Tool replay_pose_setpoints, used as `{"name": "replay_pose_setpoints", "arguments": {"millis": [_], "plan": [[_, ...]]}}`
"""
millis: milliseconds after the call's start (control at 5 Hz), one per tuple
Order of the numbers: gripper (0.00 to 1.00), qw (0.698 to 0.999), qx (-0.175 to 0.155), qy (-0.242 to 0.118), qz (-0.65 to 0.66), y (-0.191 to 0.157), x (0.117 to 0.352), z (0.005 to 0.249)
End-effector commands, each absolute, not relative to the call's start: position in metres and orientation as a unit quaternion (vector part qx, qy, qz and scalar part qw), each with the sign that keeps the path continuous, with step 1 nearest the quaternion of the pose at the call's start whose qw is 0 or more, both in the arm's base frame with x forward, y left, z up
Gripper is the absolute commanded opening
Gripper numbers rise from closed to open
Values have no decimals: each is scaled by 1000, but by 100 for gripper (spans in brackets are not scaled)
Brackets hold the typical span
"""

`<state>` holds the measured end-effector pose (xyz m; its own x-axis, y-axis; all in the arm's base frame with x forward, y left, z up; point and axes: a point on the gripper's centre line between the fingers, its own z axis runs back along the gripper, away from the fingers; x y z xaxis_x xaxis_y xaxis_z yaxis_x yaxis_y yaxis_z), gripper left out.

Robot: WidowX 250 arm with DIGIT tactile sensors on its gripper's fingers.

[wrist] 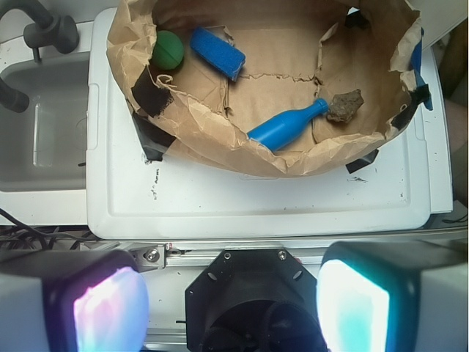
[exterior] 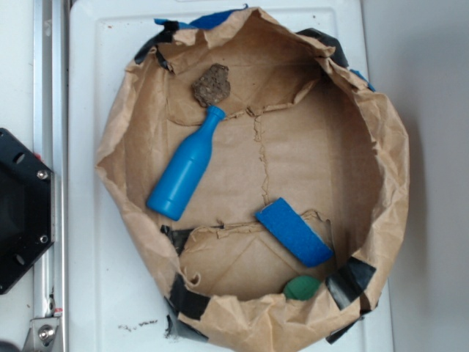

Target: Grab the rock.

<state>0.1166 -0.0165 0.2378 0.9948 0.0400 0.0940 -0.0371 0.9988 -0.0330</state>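
A brown paper bag point(exterior: 381, 147), torn open into a shallow bowl and patched with strips of black tape point(exterior: 350, 282), sits on a white tabletop point(exterior: 95, 59). Taking the blue bottle point(exterior: 185, 167) as the landmark: it lies on its side inside the bag, and the rock point(exterior: 212, 83) rests right at its mouth, touching or very nearly touching the neck. The rock is lumpy, grey-brown and pitted, close under the bag's paper wall.

Well apart from the bottle's base, across a torn seam in the paper, lies a flat blue block point(exterior: 294, 231), and just beyond that, tucked against the wall, a smooth green rounded object point(exterior: 301, 287).

From the wrist view the bag is seen from high up and well back: bottle point(wrist: 288, 125), rock point(wrist: 345, 105), blue block point(wrist: 217, 52) and green object point(wrist: 168, 50) all lie far from the camera. The gripper point(wrist: 233, 297) hangs clear of the bag, its 2 fingers point(wrist: 110, 312) spread wide apart with nothing between them. A grey sink point(wrist: 44, 132) sits beside the tabletop.
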Motion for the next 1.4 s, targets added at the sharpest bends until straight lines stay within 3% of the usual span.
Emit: {"name": "replay_pose_setpoints", "arguments": {"millis": [0, 200, 400, 600, 800, 1200], "plan": [[100, 999, -16, -47, 19, -17, 117, 238], [100, 998, -17, -59, 29, -16, 163, 243], [100, 997, -9, -68, 40, -14, 201, 237], [100, 994, -24, -77, 74, -4, 229, 223], [100, 976, -46, -75, 200, 24, 255, 181], [100, 976, -46, -75, 200, 24, 255, 181]]}}
